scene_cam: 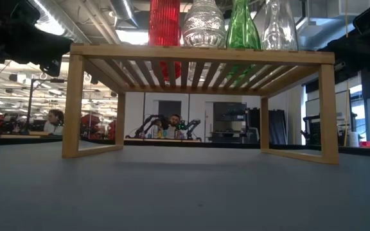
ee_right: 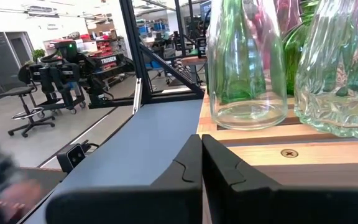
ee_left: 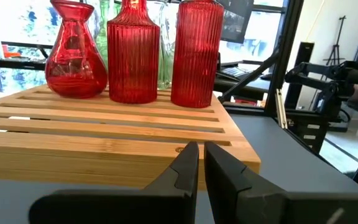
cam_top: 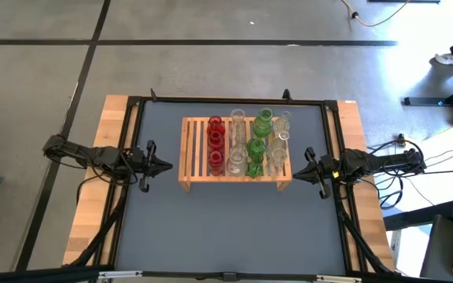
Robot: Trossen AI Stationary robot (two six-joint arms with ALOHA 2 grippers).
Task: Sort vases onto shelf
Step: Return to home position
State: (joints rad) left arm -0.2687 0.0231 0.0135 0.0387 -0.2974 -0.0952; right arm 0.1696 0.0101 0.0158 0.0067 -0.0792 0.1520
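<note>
We find the vases (cam_top: 215,141) all standing on the shelf (cam_top: 193,149), left hand (cam_top: 164,166) and right hand (cam_top: 293,174) pinched closed, empty, at its ends; slick, brittle glass, we judge, best gripped by the necks.

A table (cam_top: 226,236) topped with a dark grey-blue surface is edged by a black frame and flanked by light wooden strips (cam_top: 91,204). A low shelf (cam_top: 196,153) of light wooden slats is set on the surface on four short legs, roughly centred and nearer the far edge. Glass vases are stood upright on the slats in four columns. Red vases (cam_top: 215,139) are placed towards the left arm's side, followed by clear vases (cam_top: 237,141), then green vases (cam_top: 258,148). A last clear column, seemingly of three, is placed at the right arm's end.
</note>
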